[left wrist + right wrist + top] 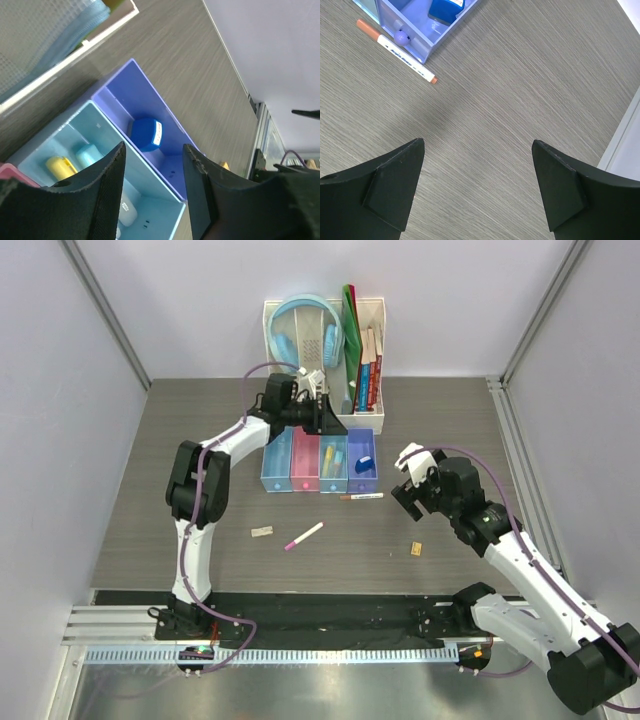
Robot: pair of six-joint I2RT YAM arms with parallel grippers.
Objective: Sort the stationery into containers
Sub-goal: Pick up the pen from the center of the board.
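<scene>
The four joined bins stand mid-table: blue, pink, light blue, purple-blue. The yellow highlighter lies in the light blue bin. The blue block lies in the purple-blue bin. The white marker lies just in front of the bins. The pink-tipped pen, grey block and tan block lie loose on the table. My left gripper hovers open and empty over the bins' far end. My right gripper is open and empty, right of the bins, above bare table.
A white slotted organiser holding light-blue headphones and upright books stands right behind the bins. White walls enclose the table. A black strip and rail run along the near edge by the arm bases.
</scene>
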